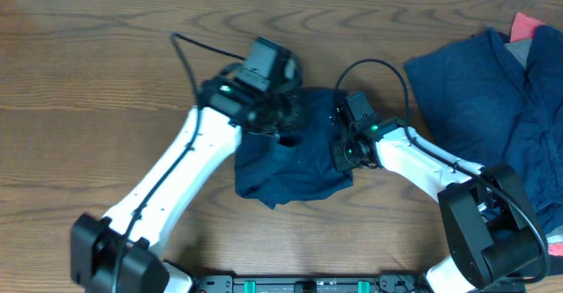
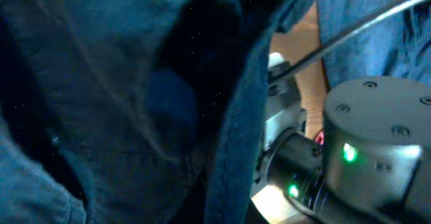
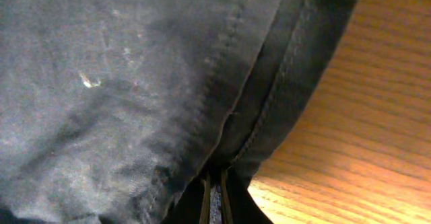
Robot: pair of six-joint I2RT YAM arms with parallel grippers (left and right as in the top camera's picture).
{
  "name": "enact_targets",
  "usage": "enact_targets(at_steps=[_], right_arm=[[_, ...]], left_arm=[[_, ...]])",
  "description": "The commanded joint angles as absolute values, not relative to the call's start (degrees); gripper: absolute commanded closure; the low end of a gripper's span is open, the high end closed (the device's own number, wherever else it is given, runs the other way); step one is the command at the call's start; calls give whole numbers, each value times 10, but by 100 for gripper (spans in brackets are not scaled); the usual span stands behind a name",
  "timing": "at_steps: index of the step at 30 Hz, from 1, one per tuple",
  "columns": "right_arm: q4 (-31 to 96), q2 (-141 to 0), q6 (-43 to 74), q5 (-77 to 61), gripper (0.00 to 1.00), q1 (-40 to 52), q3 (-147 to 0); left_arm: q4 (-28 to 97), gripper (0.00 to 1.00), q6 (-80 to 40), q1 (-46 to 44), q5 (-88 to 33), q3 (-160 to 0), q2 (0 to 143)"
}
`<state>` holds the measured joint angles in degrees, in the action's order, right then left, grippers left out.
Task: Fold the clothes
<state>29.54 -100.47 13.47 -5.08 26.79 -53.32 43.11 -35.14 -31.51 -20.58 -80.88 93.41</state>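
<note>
A dark navy-blue garment [image 1: 295, 165] lies bunched on the wooden table [image 1: 88, 82] at the centre. My left gripper [image 1: 286, 121] is at its upper edge. In the left wrist view the navy cloth [image 2: 101, 83] fills the left and middle of the frame and hides the fingers, with a hem running down to where they are. My right gripper [image 1: 341, 148] is at the garment's right edge. In the right wrist view its fingers [image 3: 214, 200] are nearly together, pinching a seamed fold of the cloth [image 3: 121, 83] just above the table [image 3: 357, 130].
A pile of more navy clothes [image 1: 479, 91] lies at the right, with a red-pink piece [image 1: 528, 25] and a grey piece [image 1: 519, 51] at its far edge. My right arm [image 2: 377, 136] shows close by in the left wrist view.
</note>
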Motion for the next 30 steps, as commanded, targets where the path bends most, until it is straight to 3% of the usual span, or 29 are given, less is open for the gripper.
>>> enact_targets(at_steps=[1, 7, 8, 9, 12, 13, 23, 30], right_arm=[[304, -1028, 146, -71, 94, 286, -507], [308, -1028, 146, -71, 91, 287, -507], [308, -1028, 148, -71, 88, 287, -507], [309, -1028, 148, -71, 85, 287, -507], [318, -1026, 148, -71, 78, 283, -509], [329, -1023, 148, -70, 77, 280, -512], [479, -913, 156, -2, 77, 175, -651], [491, -829, 98, -149, 78, 152, -719]], left_arm=[[410, 94, -361, -336, -198, -818, 962], [397, 93, -363, -359, -199, -818, 994], [397, 85, -363, -359, -199, -818, 993], [397, 59, -363, -358, -199, -819, 992], [400, 38, -352, -346, -199, -819, 975], [400, 36, -343, -340, -199, -819, 967], [418, 36, -289, -231, -136, -819, 906], [425, 36, -255, -193, -125, -817, 942]])
